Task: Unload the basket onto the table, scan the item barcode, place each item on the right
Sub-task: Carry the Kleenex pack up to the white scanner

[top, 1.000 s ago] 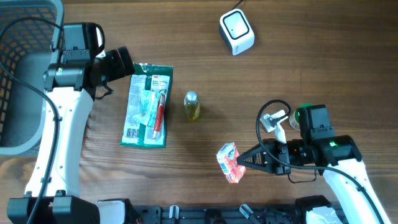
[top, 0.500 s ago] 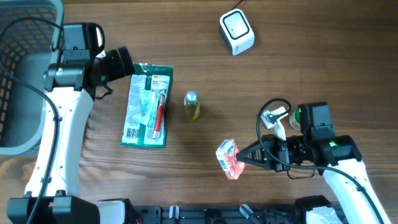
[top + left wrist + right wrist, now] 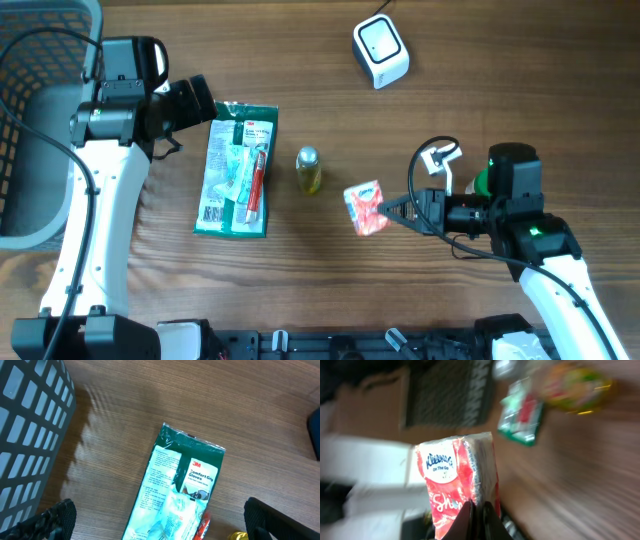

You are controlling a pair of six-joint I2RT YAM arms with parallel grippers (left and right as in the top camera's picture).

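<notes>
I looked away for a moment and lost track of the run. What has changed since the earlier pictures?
The right hand, shut on the tissue pack, carried it away from the table's near edge toward the middle, nearer the bottle. Nothing was let go. The left hand stayed open by the glove pack. The bottle, glove pack and scanner did not move.

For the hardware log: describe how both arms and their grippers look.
Both arms have white rounded shells and black joint housings. The left arm carries a thin black cable; the left gripper is black and blocky with dark textured fingertips. The right arm shows a green light, a looped black cable and a white connector; the right gripper is black, tapering to slim fingers.
</notes>
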